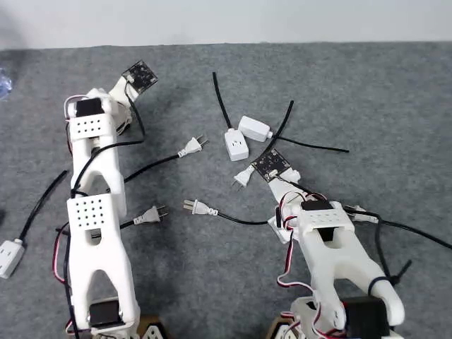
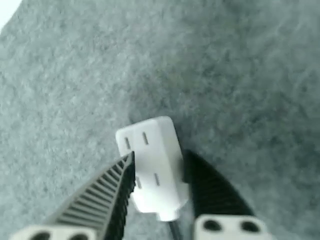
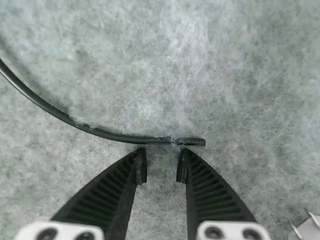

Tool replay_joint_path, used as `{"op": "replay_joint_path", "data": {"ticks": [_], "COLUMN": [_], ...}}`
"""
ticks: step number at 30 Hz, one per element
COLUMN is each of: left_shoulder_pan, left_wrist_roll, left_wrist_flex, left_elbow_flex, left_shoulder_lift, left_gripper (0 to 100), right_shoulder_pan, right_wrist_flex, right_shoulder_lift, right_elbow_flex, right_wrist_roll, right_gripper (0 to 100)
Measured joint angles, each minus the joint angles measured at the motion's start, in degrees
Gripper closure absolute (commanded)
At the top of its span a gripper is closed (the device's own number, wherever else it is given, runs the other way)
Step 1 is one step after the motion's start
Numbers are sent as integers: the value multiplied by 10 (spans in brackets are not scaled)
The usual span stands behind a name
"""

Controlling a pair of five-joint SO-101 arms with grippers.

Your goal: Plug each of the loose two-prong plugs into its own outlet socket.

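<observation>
Though narrowed to a slim gap, gripping nothing with the right gripper [image 3: 160, 167]; poised over a black cable end [image 3: 192, 142] on the grey mat [image 3: 225, 60]. Between the closing jaws of the left gripper [image 2: 157, 167]: a white socket [image 2: 147, 145], slots facing the camera. Lying unplugged mid-mat: four plugs [image 1: 192, 146] [image 1: 152, 214] [image 1: 194, 206] [image 1: 244, 176], plus two sockets [image 1: 236, 143] [image 1: 254, 128] just beside each other; another socket [image 1: 8, 258] at the mat's left edge.

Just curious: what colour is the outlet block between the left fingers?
White rectangular outlet block; clearest in left wrist view.
</observation>
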Motion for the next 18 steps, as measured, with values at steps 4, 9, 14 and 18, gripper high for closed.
{"op": "replay_joint_path", "data": {"ticks": [4, 9, 14, 18], "left_shoulder_pan": [4, 0, -37, -56], "left_wrist_roll": [-52, -72, -21, 28], "left_wrist_flex": [31, 55, 85, 79], "left_elbow_flex": [0, -20, -125, -157], "left_shoulder_lift": [-5, 0, 18, 22], "left_gripper": [987, 974, 779, 662], "right_shoulder_pan": [0, 0, 0, 0], "right_wrist_flex": [0, 0, 0, 0], "right_shoulder_lift": [0, 0, 0, 0], "right_elbow_flex": [0, 0, 0, 0], "right_wrist_roll": [0, 0, 0, 0], "right_gripper": [894, 894, 894, 894]}}
